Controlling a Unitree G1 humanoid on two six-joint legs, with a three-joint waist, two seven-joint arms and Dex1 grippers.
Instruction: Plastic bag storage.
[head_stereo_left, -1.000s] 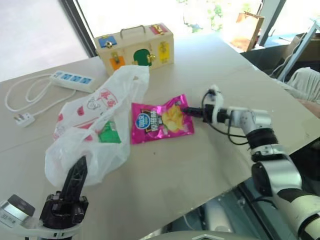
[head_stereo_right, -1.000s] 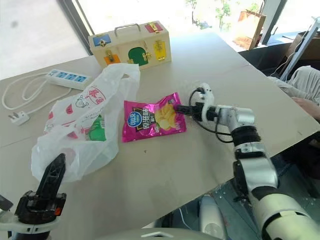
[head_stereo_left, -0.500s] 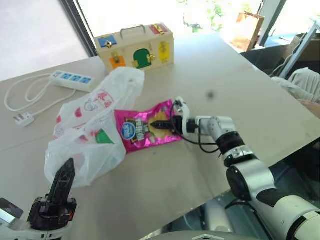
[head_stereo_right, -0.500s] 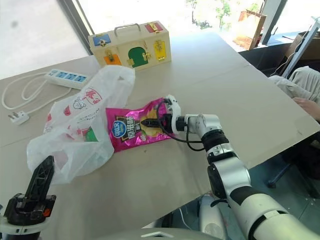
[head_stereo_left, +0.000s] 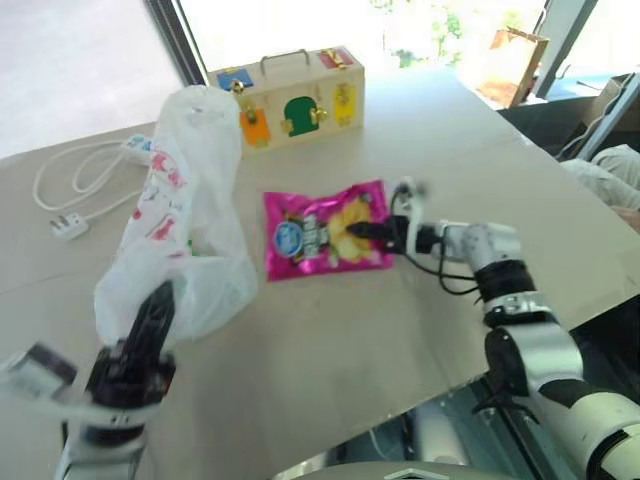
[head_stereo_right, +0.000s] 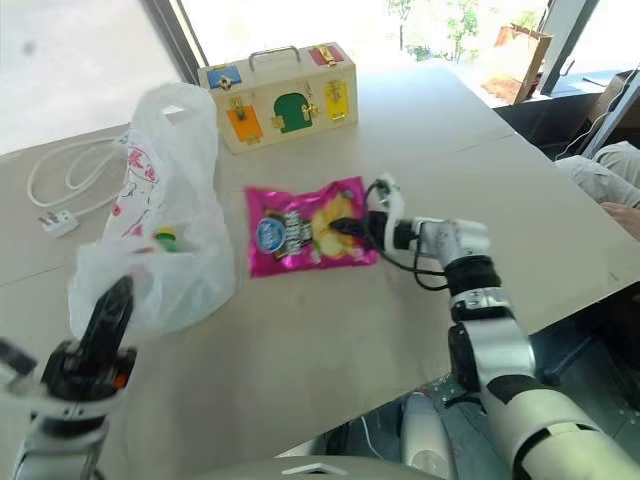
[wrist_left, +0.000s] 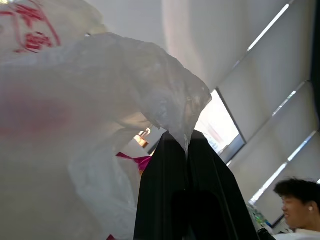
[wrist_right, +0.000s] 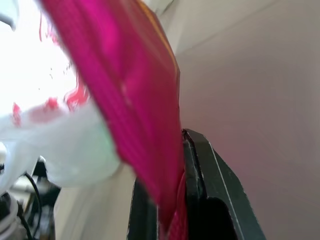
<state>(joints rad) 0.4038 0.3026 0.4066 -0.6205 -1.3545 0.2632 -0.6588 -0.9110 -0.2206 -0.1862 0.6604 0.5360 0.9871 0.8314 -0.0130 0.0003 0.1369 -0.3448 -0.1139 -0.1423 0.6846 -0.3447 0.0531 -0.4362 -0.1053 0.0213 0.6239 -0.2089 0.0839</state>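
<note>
Since a second earlier, the right gripper (head_stereo_left: 352, 230) had clamped onto the magenta chip packet (head_stereo_left: 322, 231) at centre frame; the left gripper (head_stereo_left: 155, 318), lower left, stayed clenched on the plastic bag (head_stereo_left: 185, 215), now pulled up taller. The bag stood left of centre on the bench (head_stereo_left: 330, 340), beside the packet.
</note>
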